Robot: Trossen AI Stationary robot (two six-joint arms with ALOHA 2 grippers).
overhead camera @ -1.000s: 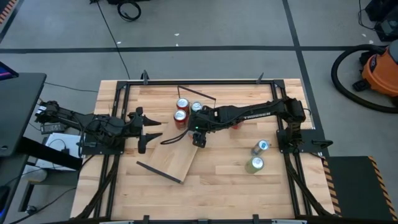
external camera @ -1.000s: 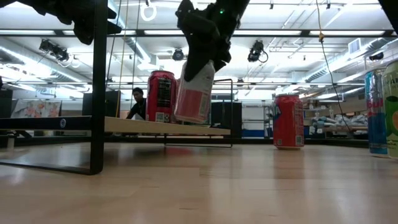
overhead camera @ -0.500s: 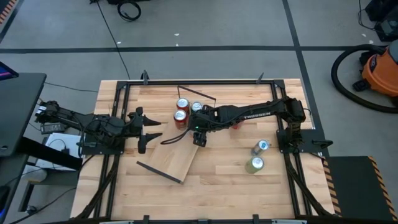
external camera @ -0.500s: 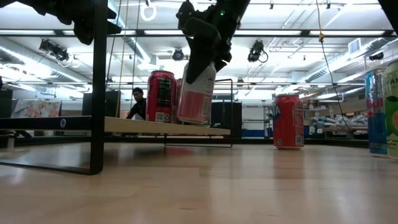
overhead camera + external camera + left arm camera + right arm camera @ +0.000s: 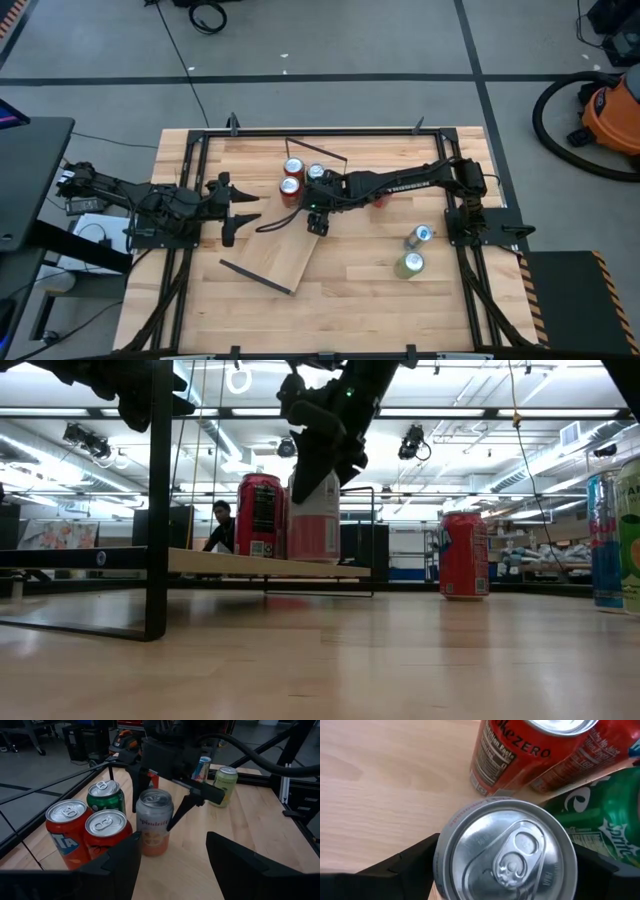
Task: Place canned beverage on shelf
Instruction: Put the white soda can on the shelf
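Observation:
A white can with a pink-orange label [image 5: 154, 822] stands upright on the light-wood shelf [image 5: 285, 250], next to two red cans [image 5: 65, 822] [image 5: 107, 832] and a green can [image 5: 105, 795] that also stand on the plank. My right gripper [image 5: 320, 460] comes down on the white can from above, and its fingers are shut on it. It also shows in the right wrist view [image 5: 505, 865] and the high view [image 5: 318, 215]. My left gripper [image 5: 240, 210] hangs open and empty to the left of the shelf. My right gripper pinches the white can's upper side walls [image 5: 440, 855] between its two fingers, one on each side just below the rim. The fingers [image 5: 192, 802] point down from above. The can is upright and its bottom [image 5: 152, 851] rests on the shelf plank.
A red can [image 5: 463, 555] stands on the tabletop right of the shelf. A blue-silver can [image 5: 422, 235] and a green can [image 5: 409, 264] stand near the right edge. The shelf's wire brackets [image 5: 255, 275] [image 5: 315, 152] stick up at its ends. A person [image 5: 222, 525] shows far behind.
My right gripper has gone down and tipped back toward vertical with the white can. The can hung tilted above the shelf and now stands upright with its bottom on the plank beside the red can.

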